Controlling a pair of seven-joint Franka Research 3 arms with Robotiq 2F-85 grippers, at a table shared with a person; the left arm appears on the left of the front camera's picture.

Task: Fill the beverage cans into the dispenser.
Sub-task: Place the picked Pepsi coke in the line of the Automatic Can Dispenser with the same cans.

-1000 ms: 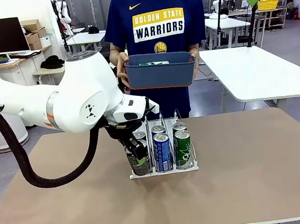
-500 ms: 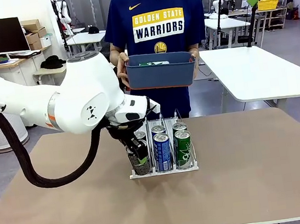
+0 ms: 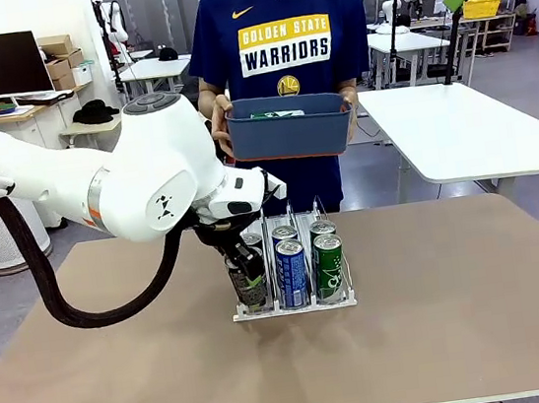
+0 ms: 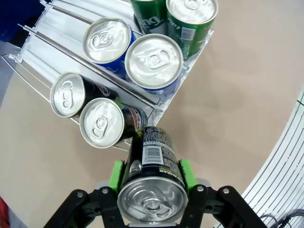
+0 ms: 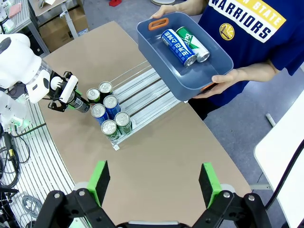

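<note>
A: Left wrist view: what does the left gripper (image 4: 151, 176) hold?
B: Its jaws clamp a black can (image 4: 153, 152), tilted at the front of the dispenser (image 4: 52, 35), where six cans (image 4: 154, 59) stand.
A: The right gripper (image 5: 154, 184)?
B: Jaws spread wide, high above the surface (image 5: 156, 142).

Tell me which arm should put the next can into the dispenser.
Left, likely. The left claw is shut on a black can beside the dispenser; the right claw hangs open and empty high above the table.
</note>
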